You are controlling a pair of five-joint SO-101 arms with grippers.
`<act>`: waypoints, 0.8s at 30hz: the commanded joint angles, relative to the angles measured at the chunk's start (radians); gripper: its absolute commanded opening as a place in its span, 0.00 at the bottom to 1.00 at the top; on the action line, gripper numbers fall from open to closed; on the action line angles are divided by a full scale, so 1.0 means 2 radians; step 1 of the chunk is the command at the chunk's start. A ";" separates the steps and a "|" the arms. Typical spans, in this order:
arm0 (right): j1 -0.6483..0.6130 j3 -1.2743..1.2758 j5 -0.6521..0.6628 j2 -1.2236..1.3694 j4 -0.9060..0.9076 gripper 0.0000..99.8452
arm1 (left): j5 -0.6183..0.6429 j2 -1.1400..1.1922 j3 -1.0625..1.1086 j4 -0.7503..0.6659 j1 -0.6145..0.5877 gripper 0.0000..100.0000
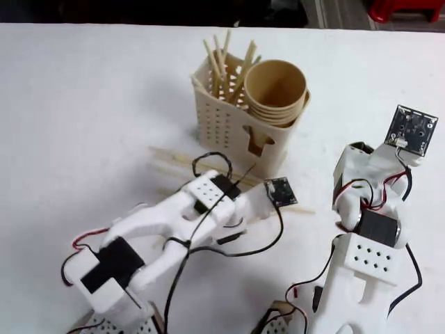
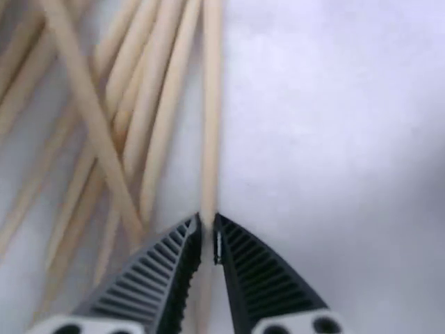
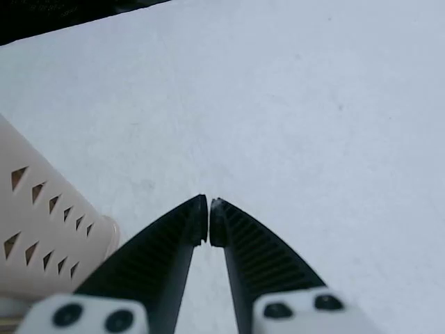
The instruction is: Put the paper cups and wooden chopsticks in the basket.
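A cream slotted basket [image 1: 226, 132] stands mid-table with a stack of paper cups [image 1: 275, 88] in it and several wooden chopsticks [image 1: 224, 61] upright beside them. More loose chopsticks [image 1: 170, 158] lie flat on the table in front of the basket, partly under the left arm [image 1: 201, 209]. In the left wrist view my left gripper [image 2: 208, 233] is shut on one chopstick [image 2: 211, 104], at the edge of the loose pile [image 2: 104, 139]. My right gripper [image 3: 208, 221] is shut with nothing in it, low over bare table beside the basket's wall [image 3: 42, 223].
The white table [image 1: 83, 104] stretches wide to the left and behind the basket. The right arm [image 1: 368, 229] stands to the right of the basket, its wrist camera [image 1: 414, 131] raised. Cables hang off both arms.
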 commanded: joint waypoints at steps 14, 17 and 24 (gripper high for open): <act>0.003 -0.003 0.004 0.000 -0.010 0.02 | -0.004 -0.227 -0.022 0.145 -0.014 0.02; 0.003 -0.003 0.004 0.000 -0.010 0.02 | -0.005 -0.271 -0.031 0.147 -0.051 0.02; 0.002 -0.003 0.004 0.000 -0.010 0.02 | -0.001 -0.357 -0.123 0.143 -0.101 0.02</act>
